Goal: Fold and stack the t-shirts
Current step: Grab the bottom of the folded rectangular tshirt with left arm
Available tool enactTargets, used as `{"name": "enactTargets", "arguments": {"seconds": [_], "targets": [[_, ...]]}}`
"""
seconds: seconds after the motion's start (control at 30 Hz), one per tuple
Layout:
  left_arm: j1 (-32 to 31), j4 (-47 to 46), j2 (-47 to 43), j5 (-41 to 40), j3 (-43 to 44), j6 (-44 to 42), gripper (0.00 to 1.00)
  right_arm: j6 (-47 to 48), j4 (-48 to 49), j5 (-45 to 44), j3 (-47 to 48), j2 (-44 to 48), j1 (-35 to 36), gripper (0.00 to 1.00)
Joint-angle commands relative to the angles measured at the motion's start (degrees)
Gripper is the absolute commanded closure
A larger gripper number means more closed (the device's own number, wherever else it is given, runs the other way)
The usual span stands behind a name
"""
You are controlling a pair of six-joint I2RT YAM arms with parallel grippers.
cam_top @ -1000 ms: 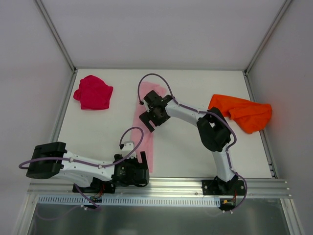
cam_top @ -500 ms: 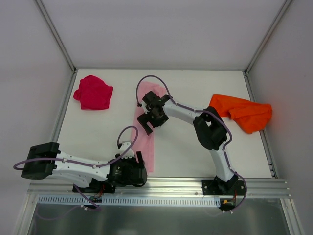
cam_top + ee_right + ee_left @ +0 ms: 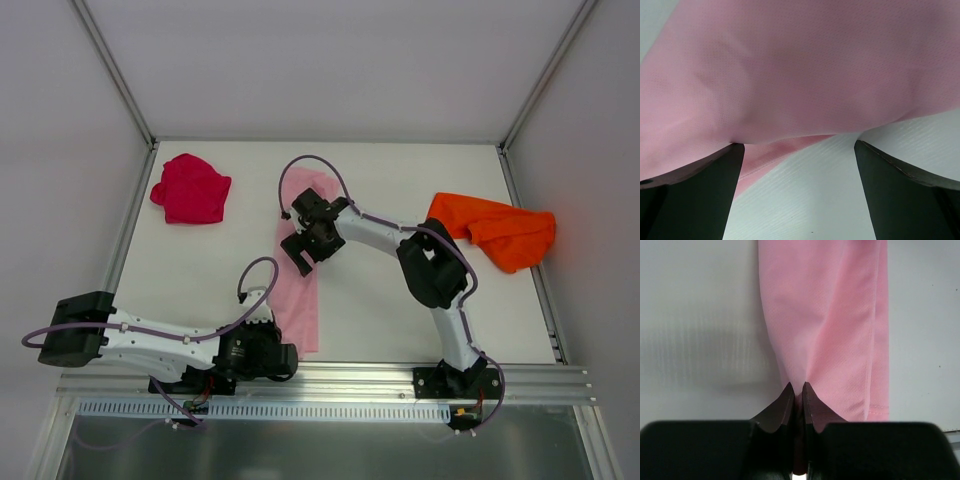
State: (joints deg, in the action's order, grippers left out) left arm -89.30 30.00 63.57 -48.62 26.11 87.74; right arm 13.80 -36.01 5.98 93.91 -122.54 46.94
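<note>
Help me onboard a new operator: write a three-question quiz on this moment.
1. True or false: the left hand is shut on the long light pink cloth t-shirt.
2. The crumpled bright orange cloth t-shirt lies at which edge of the white table? A left, B right, C near.
3. Fill in: the right hand hangs over the pink t-shirt with its jaws ____.
Key: 1 true; 2 B; 3 open.

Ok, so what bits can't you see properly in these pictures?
- Top view: where the left gripper pinches the pink t-shirt, hidden under the left arm.
- Right wrist view: the shirt runs off the picture's edges, so which part it is stays unclear.
- Top view: the red t-shirt and orange t-shirt: sleeves lost in their own bunched folds.
</note>
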Motion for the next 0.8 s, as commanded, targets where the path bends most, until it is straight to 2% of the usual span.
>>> {"name": "enactTargets", "arguments": {"seconds": [0.0,0.17,0.37,0.5,0.63,0.77], "targets": [[-0.4,3.5,-1.2,-4.1,1.8,0.7,1.00,-0.1,-0.3,-0.5,-3.3,1.4,0.3,0.00],[-0.3,4.4,-4.1,-9.5,5.4,-4.2,1.00,-0.7,1.0,0.3,-4.5,0.6,0.5,0.00],[0.0,5.1,-1.1,-14.1,11.5,-9.4,1.00,0.2,5.2,0.2,-8.6,2.3,1.0,0.00],[2.8,3.7,1.6,-13.2,11.8,-10.6,1.00,-1.1,11.2,-11.5,-14.5,6.2,1.8,0.00],[5.3,-0.8,1.6,-11.0,9.4,-12.8,1.00,-1.5,15.3,-12.2,-19.0,11.9,1.5,0.00],[8.8,-2.8,0.8,-9.2,7.6,-14.3,1.00,-1.3,14.8,-11.2,-18.5,11.8,1.9,0.00]]}}
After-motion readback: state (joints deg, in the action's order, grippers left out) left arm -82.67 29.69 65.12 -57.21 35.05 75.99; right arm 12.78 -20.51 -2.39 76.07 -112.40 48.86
